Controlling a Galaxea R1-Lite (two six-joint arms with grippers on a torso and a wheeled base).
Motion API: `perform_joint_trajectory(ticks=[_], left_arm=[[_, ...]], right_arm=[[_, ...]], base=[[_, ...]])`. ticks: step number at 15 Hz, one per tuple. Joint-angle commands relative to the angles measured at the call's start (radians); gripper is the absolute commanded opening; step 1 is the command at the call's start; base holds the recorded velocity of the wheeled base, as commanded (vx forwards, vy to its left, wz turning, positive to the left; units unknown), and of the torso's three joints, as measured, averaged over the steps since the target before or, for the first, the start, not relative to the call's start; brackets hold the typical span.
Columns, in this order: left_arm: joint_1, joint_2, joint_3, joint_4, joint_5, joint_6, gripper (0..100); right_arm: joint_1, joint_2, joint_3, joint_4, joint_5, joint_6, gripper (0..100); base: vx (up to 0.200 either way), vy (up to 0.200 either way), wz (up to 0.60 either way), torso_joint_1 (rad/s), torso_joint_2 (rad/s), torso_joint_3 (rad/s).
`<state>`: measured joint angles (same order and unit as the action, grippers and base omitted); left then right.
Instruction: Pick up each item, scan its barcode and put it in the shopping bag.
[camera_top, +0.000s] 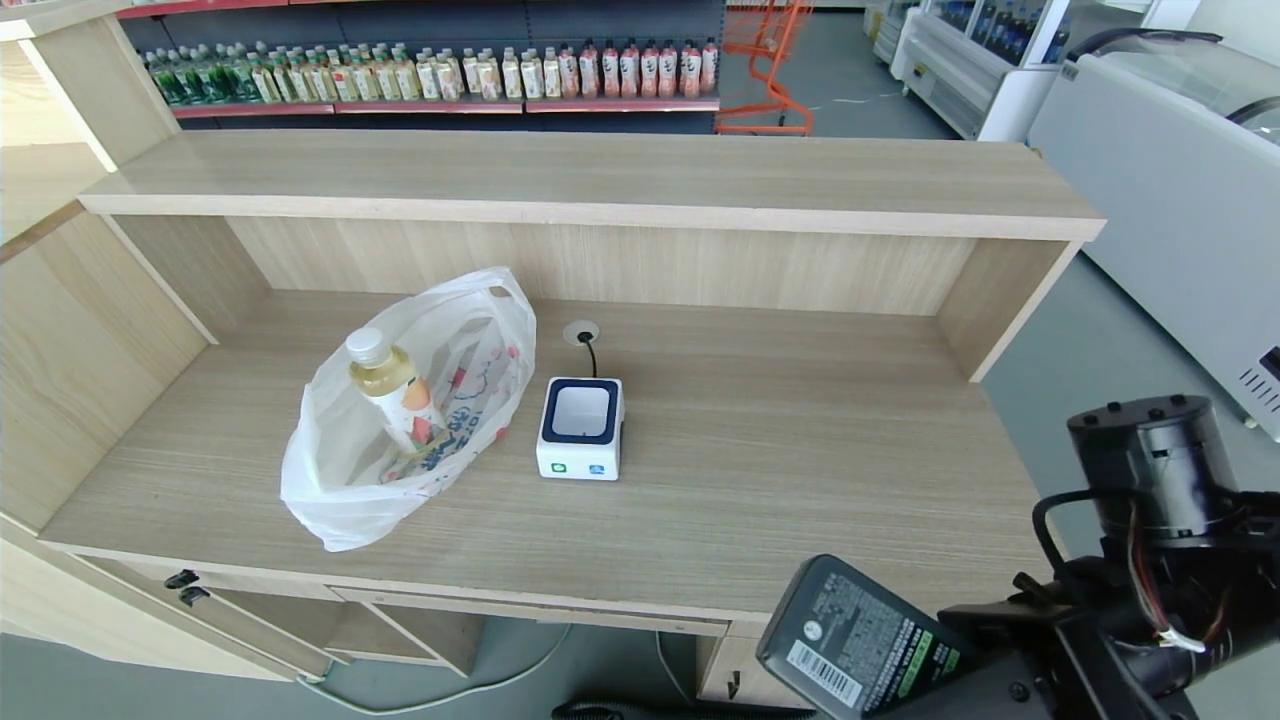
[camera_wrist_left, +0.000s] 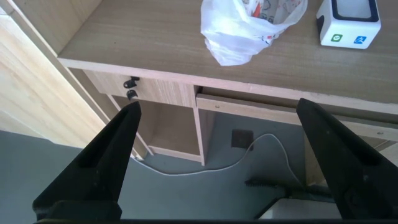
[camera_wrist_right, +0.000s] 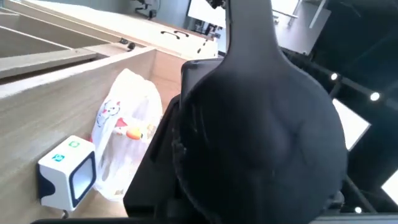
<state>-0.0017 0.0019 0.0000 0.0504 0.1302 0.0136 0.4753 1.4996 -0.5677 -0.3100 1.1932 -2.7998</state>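
Note:
A white plastic shopping bag (camera_top: 400, 420) lies open on the wooden counter (camera_top: 760, 470), with a tea bottle (camera_top: 395, 390) standing inside it. Just right of the bag sits the white barcode scanner (camera_top: 580, 428), window facing up. My right gripper (camera_top: 990, 645) is raised at the front right, off the counter's front edge, shut on a dark bottle (camera_top: 860, 640) whose barcode label faces up. In the right wrist view the bottle (camera_wrist_right: 261, 124) looms close, with the bag (camera_wrist_right: 127, 137) and scanner (camera_wrist_right: 65, 171) beyond. My left gripper (camera_wrist_left: 217, 168) hangs open past the counter's front edge, nothing between its fingers (camera_wrist_left: 93, 168).
The counter has a raised back shelf (camera_top: 590, 185) and side walls. A cable port (camera_top: 581, 333) lies behind the scanner. Drawers (camera_wrist_left: 249, 109) and loose cables run under the front edge. Shop shelves with bottles and freezers stand behind.

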Motion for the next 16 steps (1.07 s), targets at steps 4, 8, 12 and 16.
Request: perform_joint_trajectory(ticks=[4,8,12,16], left_arm=[[0.000,0.000,0.000,0.000,0.000,0.000,100],[0.000,0.000,0.000,0.000,0.000,0.000,100],[0.000,0.000,0.000,0.000,0.000,0.000,100],[0.000,0.000,0.000,0.000,0.000,0.000,100]], right_arm=[[0.003,-0.022,-0.009,-0.024,0.022,-0.080,0],[0.005,-0.030,-0.008,-0.024,0.031,-0.080,0],[0.005,-0.038,-0.008,-0.024,0.045,-0.080,0],[0.005,-0.044,-0.009,-0.024,0.045,-0.080,0]], base=[[0.000,0.000,0.00,0.000,0.00,0.000],[0.000,0.000,0.00,0.000,0.00,0.000],[0.000,0.000,0.00,0.000,0.00,0.000],[0.000,0.000,0.00,0.000,0.00,0.000]])
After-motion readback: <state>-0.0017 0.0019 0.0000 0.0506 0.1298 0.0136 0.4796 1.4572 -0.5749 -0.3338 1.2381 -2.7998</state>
